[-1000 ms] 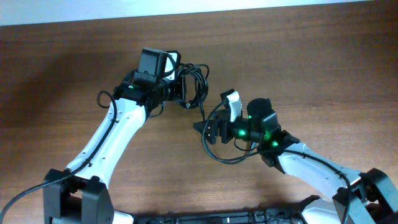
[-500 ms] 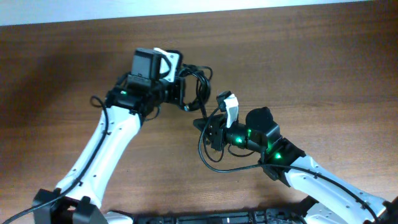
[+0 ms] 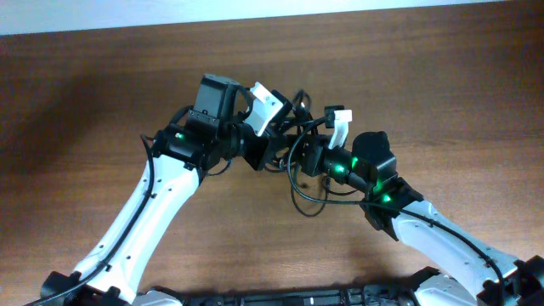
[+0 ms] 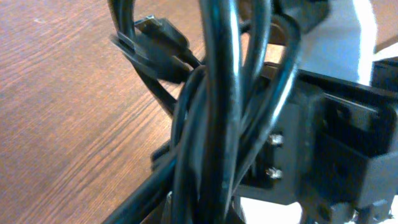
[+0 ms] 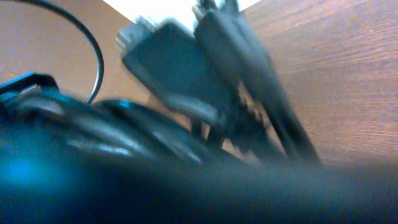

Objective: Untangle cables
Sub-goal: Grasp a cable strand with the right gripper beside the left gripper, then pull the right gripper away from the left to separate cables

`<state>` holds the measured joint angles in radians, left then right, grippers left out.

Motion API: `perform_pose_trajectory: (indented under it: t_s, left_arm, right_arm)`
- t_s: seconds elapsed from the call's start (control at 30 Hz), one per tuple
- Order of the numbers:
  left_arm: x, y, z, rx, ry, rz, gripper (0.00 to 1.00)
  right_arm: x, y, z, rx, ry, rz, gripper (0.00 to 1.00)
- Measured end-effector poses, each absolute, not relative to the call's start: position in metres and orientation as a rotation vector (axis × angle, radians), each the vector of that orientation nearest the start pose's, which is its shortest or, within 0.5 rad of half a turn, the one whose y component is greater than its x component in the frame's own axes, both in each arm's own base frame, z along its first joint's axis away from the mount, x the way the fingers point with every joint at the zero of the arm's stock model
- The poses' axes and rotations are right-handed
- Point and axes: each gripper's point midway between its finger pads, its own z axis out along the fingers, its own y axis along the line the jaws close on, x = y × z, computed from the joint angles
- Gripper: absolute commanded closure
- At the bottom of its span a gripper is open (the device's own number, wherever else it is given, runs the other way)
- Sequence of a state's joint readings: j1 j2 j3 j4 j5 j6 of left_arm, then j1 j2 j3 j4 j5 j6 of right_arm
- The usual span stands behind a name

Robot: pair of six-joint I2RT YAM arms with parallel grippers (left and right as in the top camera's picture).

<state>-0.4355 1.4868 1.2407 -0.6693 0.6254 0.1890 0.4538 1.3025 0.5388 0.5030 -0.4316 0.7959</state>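
Mid-untangle. The cables (image 4: 219, 124) sit bunched in one knot between the left gripper (image 3: 270, 136) and right gripper (image 3: 304, 149), mid-table (image 3: 442, 76), with a slack loop trailing beside the right arm. I cannot tell either gripper's finger state, as the wrist views are crowded and blurred. Next move, I judge: ease the arms apart slowly and watch for snags.

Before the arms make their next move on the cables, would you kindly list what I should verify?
1. Cables between both grippers: ok, bunched between the left gripper and right gripper.
2. Strands separated: not ok, the left wrist view shows them crossing and overlapping.
3. Plug end located: ok, near the top of the left wrist view.
4. Either grip secure: cannot tell.
5. Right wrist view usable: not ok, blurred.
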Motion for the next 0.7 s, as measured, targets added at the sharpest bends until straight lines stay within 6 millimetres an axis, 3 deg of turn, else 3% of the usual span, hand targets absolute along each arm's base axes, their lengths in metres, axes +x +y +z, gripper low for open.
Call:
perform_pose_trajectory:
  t_s: [0.1,0.17,0.23,0.3,0.43,0.57,0.7]
  left_arm:
    - [0.304,-0.243,0.201,1.014,2.247,-0.833,1.00]
    - [0.325,-0.215,0.200,0.925,2.267,-0.778,1.00]
    - [0.341,-0.187,0.201,0.839,2.279,-0.746,1.00]
    - [0.345,-0.164,0.202,0.837,2.259,-0.764,1.00]
    - [0.316,-0.174,0.205,1.005,2.179,-0.912,1.00]
    - [0.304,-0.188,0.222,1.060,2.053,-1.064,1.00]
    - [0.290,-0.198,0.227,1.080,2.031,-1.159,1.00]
  right_arm:
    - [0.322,0.231,0.175,0.049,2.040,1.233,0.14]
    - [0.322,0.226,0.178,0.046,2.042,1.273,0.01]
    - [0.312,0.229,0.185,-0.038,2.038,1.335,0.01]
    - [0.298,0.226,0.204,-0.292,1.943,1.350,0.01]
    - [0.315,0.192,0.213,-0.460,1.799,1.162,0.00]
    - [0.317,0.201,0.214,-0.558,1.738,1.036,0.13]
    - [0.315,0.217,0.236,-0.620,1.610,0.982,0.19]
